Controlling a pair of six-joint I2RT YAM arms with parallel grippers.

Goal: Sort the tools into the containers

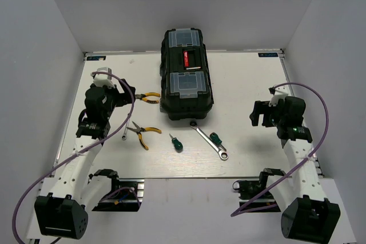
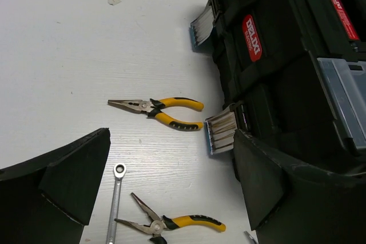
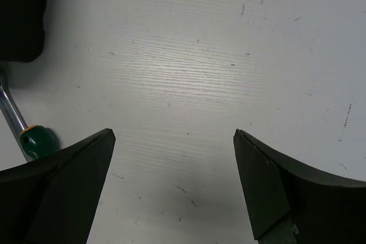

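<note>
A black toolbox (image 1: 186, 78) (image 2: 286, 55) stands at the back middle with its lid down, so its inner containers are hidden. One pair of yellow-handled pliers (image 1: 150, 98) (image 2: 157, 108) lies by its left side. Another pair of pliers (image 1: 140, 134) (image 2: 166, 224) lies nearer, beside a short wrench (image 1: 124, 135) (image 2: 116, 204). A green screwdriver (image 1: 176, 142), a long wrench (image 1: 209, 141) and a second green screwdriver (image 1: 215, 138) (image 3: 37, 141) lie in front of the box. My left gripper (image 1: 123, 92) (image 2: 171, 135) hangs open above the left tools. My right gripper (image 1: 260, 114) (image 3: 174, 132) is open over bare table.
Two clear-covered organiser boxes (image 1: 184, 38) (image 1: 187, 84) and a red-marked handle (image 1: 190, 60) sit on the lid. Clear plastic latches (image 2: 220, 132) show on the box's left side. White walls close in the white table (image 1: 246, 90) on three sides.
</note>
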